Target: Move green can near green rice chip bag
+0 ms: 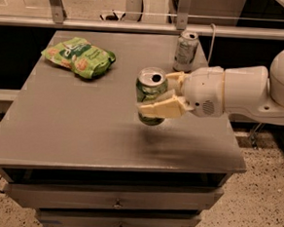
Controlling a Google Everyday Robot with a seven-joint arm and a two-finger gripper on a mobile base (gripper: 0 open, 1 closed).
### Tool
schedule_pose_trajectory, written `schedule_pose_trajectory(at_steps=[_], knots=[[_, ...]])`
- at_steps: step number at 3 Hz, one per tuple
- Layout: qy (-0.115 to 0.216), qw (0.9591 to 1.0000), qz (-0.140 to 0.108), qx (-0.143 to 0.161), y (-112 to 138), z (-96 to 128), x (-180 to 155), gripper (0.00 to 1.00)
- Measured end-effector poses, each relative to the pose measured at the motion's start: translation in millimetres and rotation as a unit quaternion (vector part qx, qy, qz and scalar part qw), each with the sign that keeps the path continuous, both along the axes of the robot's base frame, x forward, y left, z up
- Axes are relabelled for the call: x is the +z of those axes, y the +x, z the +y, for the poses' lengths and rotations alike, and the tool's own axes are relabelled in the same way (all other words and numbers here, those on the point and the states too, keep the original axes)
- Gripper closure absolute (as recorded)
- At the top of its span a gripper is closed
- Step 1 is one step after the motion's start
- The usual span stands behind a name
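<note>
The green can (150, 89) is upright, with a silver top and pull tab, held off the grey table (78, 125) above its middle right part. My gripper (163, 95) comes in from the right on a white arm and is shut on the can, one cream finger (163, 108) across its front. The green rice chip bag (78, 56) lies flat at the table's back left, well apart from the can and to its left.
A paler silver-grey can (186, 51) stands at the back right of the table, just behind my gripper. A rail (138, 26) runs behind the table. Drawers (116, 201) sit under the table's front edge.
</note>
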State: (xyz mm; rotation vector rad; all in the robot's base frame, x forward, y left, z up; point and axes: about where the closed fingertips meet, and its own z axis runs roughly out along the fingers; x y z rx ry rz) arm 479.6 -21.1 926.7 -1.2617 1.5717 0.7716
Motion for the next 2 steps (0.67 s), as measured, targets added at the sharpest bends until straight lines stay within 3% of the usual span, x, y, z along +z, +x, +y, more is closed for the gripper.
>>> schedule_pose_trajectory(at_steps=[1,2], knots=[[0.004,0.9997,-0.023,0.002,8,10,3,1.00],[0.021,0.9982,-0.055,0.005,49,38,3,1.00]])
